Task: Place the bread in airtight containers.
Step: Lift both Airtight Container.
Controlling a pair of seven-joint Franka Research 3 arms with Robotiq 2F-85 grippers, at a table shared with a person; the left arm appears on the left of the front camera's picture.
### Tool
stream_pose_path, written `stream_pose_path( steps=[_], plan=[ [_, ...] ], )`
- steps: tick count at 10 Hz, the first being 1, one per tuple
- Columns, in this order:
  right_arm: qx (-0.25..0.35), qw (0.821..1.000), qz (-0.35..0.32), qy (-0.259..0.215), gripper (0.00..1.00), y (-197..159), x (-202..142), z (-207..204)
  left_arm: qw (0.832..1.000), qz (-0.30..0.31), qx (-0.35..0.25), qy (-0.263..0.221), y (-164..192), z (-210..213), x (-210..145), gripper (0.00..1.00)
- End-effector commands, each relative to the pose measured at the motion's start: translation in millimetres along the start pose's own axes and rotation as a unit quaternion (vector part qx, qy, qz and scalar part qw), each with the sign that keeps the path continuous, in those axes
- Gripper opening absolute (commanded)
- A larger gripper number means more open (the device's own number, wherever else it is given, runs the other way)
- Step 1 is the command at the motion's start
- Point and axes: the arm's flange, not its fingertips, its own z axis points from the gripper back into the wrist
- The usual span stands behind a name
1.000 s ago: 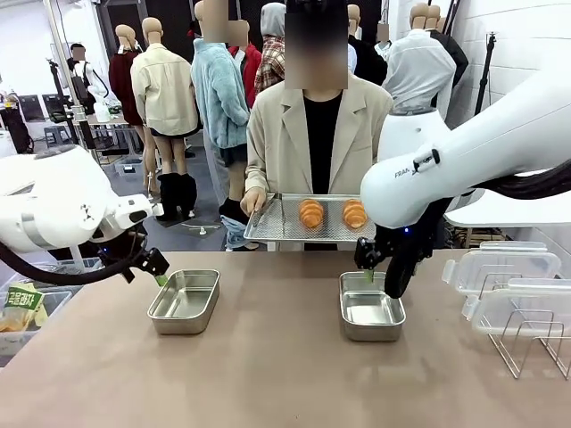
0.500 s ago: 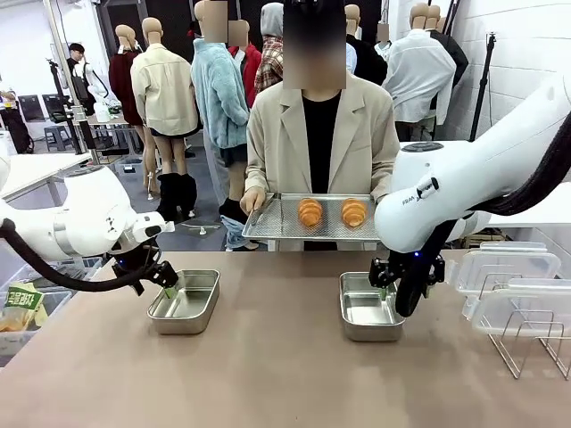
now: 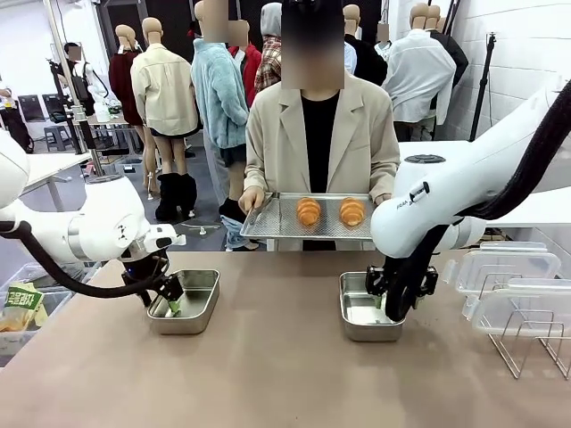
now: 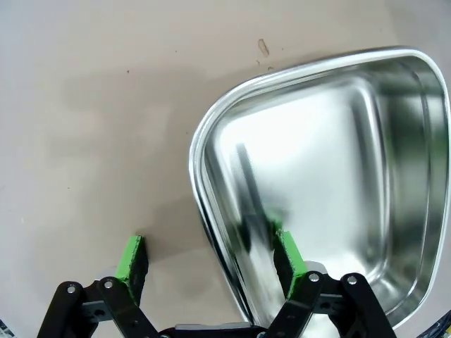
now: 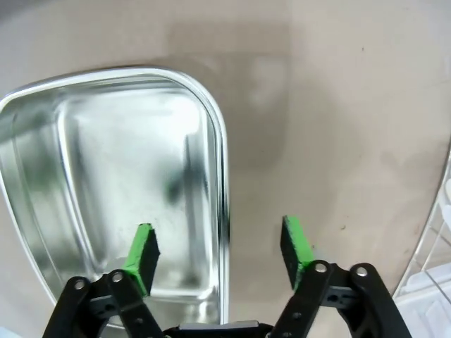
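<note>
Left end effector (image 3: pixel 171 305) and right end effector (image 3: pixel 386 308) descended, open, straddling walls of rectangular stainless steel pans (image 3: pixel 198 296) (image 3: pixel 357 314); slippage could tip them.

Arms reach in from own sides, wrists angled down. Low over table: left gripper (image 3: pixel 171 302) pointing down, jaws spread wide; right gripper (image 3: pixel 385 308) same pose, jaws spread.

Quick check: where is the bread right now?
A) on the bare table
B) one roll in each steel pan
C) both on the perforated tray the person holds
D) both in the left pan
C: the left croissant and the right croissant lie on the perforated tray that the person holds; the left pan and the right pan are empty.
</note>
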Motion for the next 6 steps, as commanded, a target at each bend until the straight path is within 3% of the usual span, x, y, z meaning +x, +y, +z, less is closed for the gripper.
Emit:
stream_pose_path(
  steps=[1, 3, 4, 6],
  plan=[
    [0.007, 1.0, -0.001, -0.009, 0.4, 0.9, 6.1, 3.1, 1.0, -0.006, 0.004, 0.002, 1.5, 6.5, 6.4, 0.52],
    [0.002, 1.0, 0.001, -0.005, 0.01, 1.8, 8.7, 0.5, 1.0, -0.002, 0.002, 0.0, 0.8, 8.2, 6.0, 0.13],
    [-0.003, 1.0, -0.005, -0.01, 0.0, 1.9, 8.2, 0.3, 1.0, -0.004, -0.003, -0.001, -1.7, 10.0, 4.9, 0.0],
    [-0.005, 1.0, -0.007, -0.006, 0.0, 2.6, 11.7, -1.6, 1.0, -0.008, -0.009, -0.003, -3.8, 14.3, 5.5, 0.0]
  ],
)
